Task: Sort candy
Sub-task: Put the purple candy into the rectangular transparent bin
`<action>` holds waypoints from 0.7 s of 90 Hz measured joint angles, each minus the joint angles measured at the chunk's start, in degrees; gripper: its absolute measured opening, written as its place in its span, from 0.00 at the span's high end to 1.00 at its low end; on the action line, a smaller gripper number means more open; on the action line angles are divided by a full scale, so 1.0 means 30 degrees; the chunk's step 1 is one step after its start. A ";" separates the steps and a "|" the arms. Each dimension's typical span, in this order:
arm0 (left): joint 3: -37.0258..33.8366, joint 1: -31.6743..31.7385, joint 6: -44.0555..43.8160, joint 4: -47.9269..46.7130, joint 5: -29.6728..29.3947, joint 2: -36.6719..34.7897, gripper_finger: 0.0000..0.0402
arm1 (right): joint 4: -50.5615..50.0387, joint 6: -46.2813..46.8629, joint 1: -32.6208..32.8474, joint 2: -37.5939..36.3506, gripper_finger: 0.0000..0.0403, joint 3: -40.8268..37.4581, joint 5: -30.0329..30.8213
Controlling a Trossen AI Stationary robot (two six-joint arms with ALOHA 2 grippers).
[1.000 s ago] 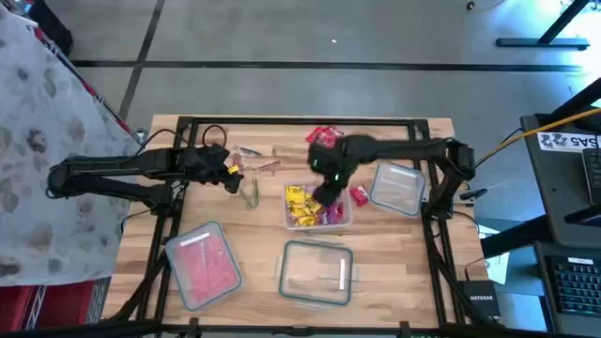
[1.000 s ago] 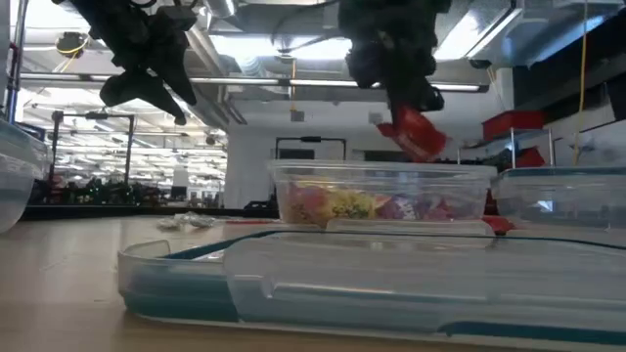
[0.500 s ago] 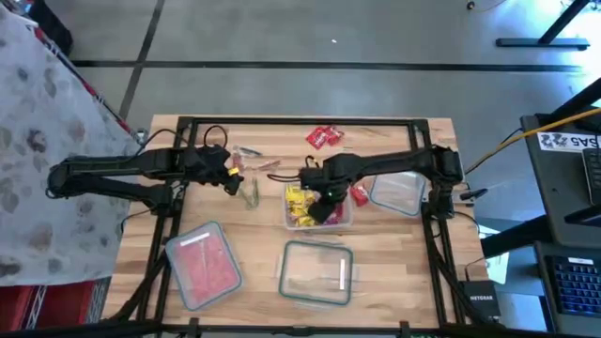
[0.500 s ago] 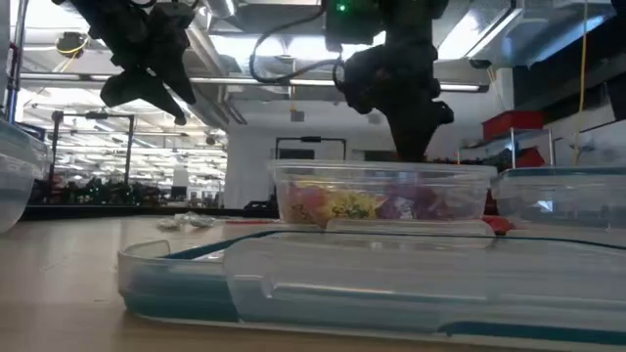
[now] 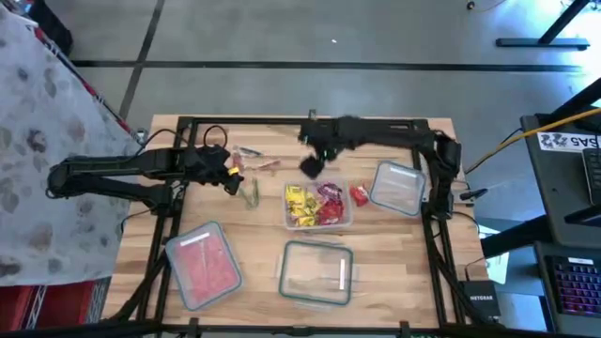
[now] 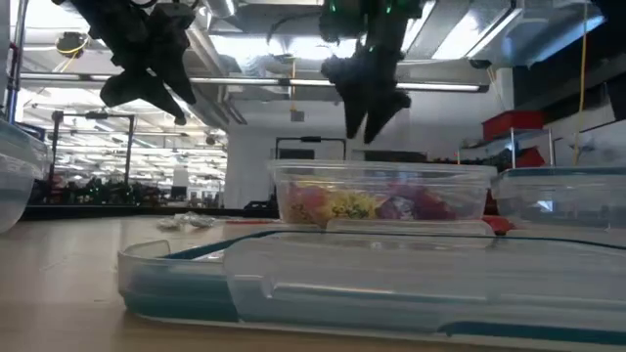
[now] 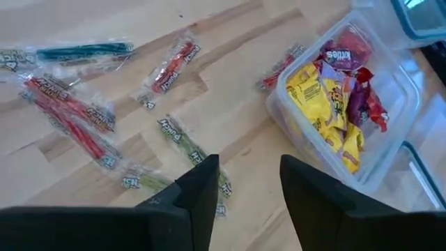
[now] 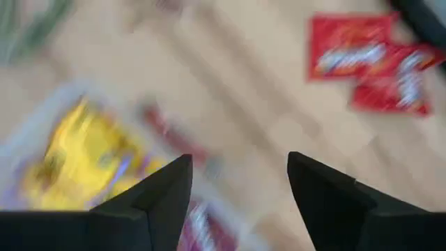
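High view: the right gripper (image 5: 312,165) hovers at upper centre over the worktop (image 5: 254,235), just above the clear container (image 5: 317,206) of mixed candy (image 5: 302,205). The left gripper (image 5: 232,177) waits at centre left.

Low view: right fingers (image 6: 356,117) spread, empty.

Left wrist view: left fingers (image 7: 202,195) released, above loose candy sticks (image 7: 70,115).

Right wrist view: red packets (image 8: 373,59) at upper right.
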 joint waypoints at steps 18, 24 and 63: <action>0.0000 0.0000 -0.0504 0.0010 -0.0290 -0.0007 0.66 | 0.2113 -0.0403 -0.3314 0.1763 0.45 -0.0256 -0.0832; 0.0000 0.0000 -0.0707 0.0007 -0.0297 0.0000 0.66 | 0.2076 -0.0846 -0.3766 0.2671 0.45 -0.0277 -0.0812; 0.0000 0.0007 -0.1741 -0.0007 -0.0794 0.0000 0.66 | 0.2199 -0.2392 -0.5805 0.5283 0.47 -0.0282 -0.0116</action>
